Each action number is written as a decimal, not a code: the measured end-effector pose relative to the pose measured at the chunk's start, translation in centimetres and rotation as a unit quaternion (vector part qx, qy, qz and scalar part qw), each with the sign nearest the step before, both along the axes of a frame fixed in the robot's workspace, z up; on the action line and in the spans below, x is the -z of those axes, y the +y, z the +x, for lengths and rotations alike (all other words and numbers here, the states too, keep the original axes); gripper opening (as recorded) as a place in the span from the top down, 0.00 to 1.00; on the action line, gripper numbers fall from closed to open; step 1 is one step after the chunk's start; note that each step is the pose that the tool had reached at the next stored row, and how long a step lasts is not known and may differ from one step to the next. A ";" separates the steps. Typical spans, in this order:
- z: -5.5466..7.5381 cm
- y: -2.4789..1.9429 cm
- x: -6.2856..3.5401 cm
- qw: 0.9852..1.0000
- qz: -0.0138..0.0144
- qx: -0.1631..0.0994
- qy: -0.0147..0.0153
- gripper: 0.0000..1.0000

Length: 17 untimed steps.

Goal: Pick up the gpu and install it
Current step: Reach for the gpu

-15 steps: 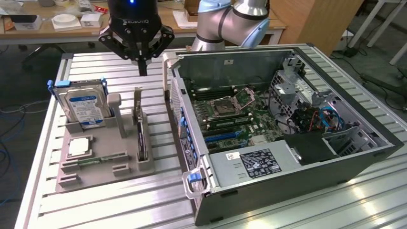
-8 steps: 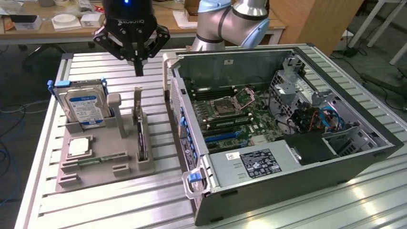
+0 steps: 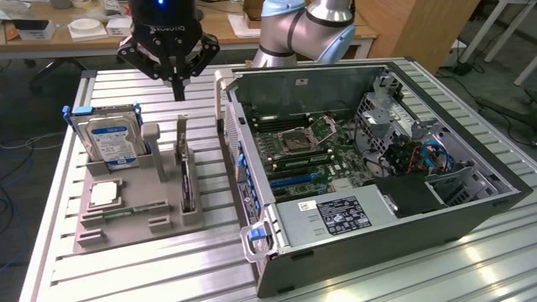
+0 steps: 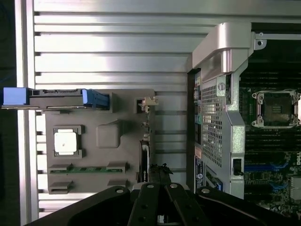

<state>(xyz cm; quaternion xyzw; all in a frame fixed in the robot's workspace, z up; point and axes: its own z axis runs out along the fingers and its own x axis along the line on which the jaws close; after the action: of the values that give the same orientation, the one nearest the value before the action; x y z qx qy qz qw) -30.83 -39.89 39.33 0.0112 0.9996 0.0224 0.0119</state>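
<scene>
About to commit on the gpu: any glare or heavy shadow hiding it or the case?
Exterior view: glare streaks the table toward the exterior view's right, clear of the gpu, which is evenly lit; the case has a black pocket by its drive bays. Wrist view: the table washes out bright, the gpu lies edge-on in shadow, and the fingers read as a dark mass.

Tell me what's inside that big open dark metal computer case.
A green motherboard with a silver-framed processor socket, blue cables, and a grey labelled power box. Anything under that box is hidden.
</scene>
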 end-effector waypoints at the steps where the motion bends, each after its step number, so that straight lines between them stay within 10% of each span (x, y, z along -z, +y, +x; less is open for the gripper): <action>1: -0.1 0.00 0.00 1.000 0.000 0.000 0.000 0.90; 17: -1.2 0.00 0.00 1.000 0.000 -0.004 0.000 0.90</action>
<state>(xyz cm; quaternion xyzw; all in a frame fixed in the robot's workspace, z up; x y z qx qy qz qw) -32.04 -39.89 39.32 0.0067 0.9997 0.0225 0.0118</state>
